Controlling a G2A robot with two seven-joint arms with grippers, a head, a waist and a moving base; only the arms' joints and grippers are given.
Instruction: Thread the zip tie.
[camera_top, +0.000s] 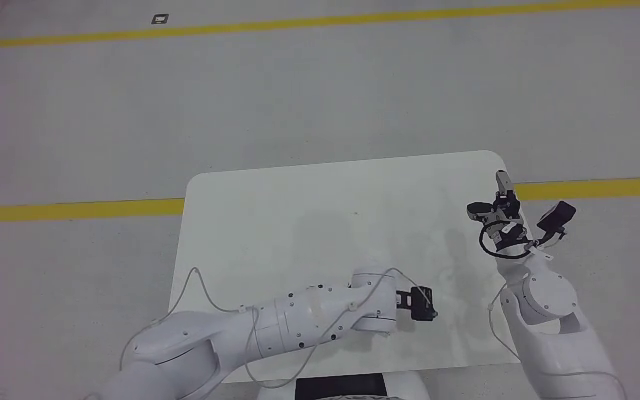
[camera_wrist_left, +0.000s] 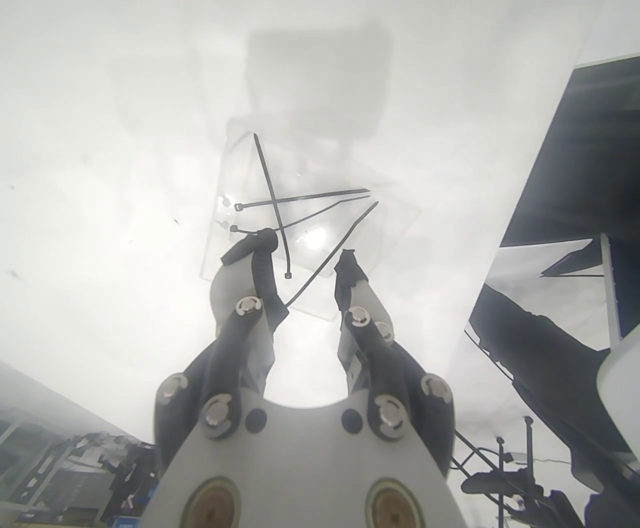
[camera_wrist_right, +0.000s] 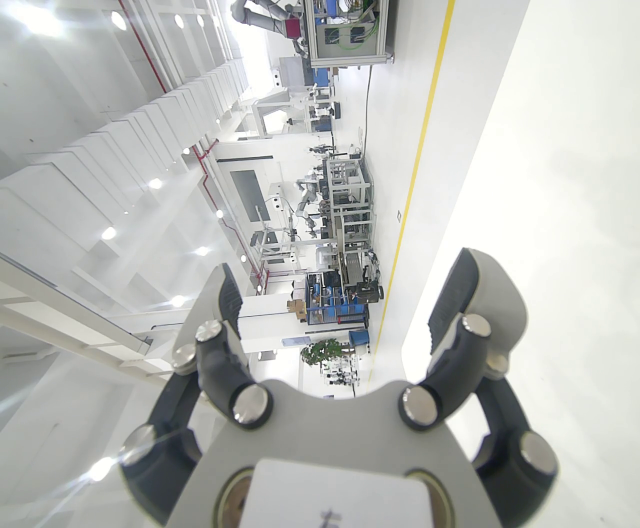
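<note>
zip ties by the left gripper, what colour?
Black. The zip ties lie crossed on a clear tray. The left wrist view shows them best.

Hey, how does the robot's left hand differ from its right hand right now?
The left hand is poised over the clear tray of zip ties; the right hand points away from them, out toward the room. The left hand's fingertips look wrapped in dark material; the right hand's pads are bare and ribbed. Both hands are open.
</note>
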